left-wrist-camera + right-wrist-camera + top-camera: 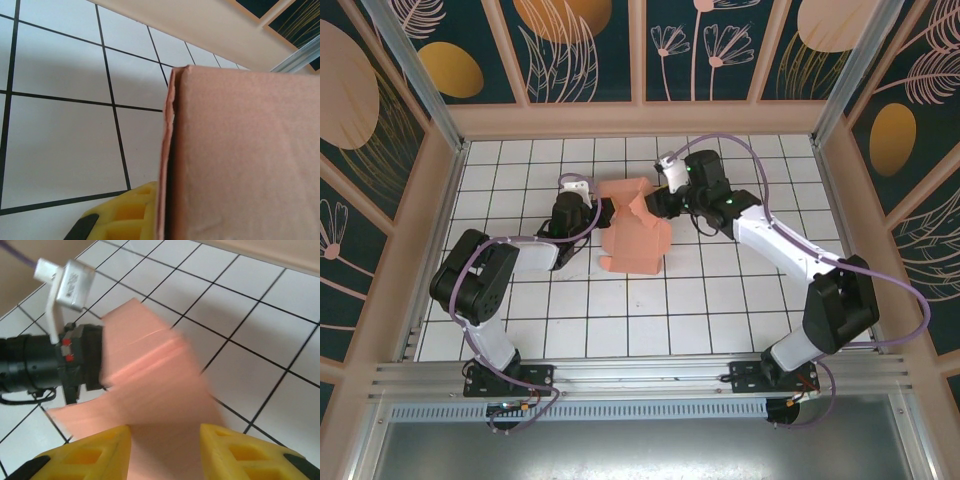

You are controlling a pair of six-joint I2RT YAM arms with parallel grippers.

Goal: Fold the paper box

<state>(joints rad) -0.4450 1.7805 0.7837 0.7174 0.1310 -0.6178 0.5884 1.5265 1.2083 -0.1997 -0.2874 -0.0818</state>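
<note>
Tiled table (650, 330) holds the paper box (638, 240) centrally, left jaws clenching its edge, right jaws parted.

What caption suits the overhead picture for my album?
The left gripper pinches an edge of the paper box; the right gripper faces it over the gridded table.

No legible text, label, brand mark, number or sign appears in any view. The faces of the paper box (633, 232), centre of the top view, are plain and unprinted. The white camera housing (74, 284), upper left of the right wrist view, carries faint grey markings too blurred to read.
</note>
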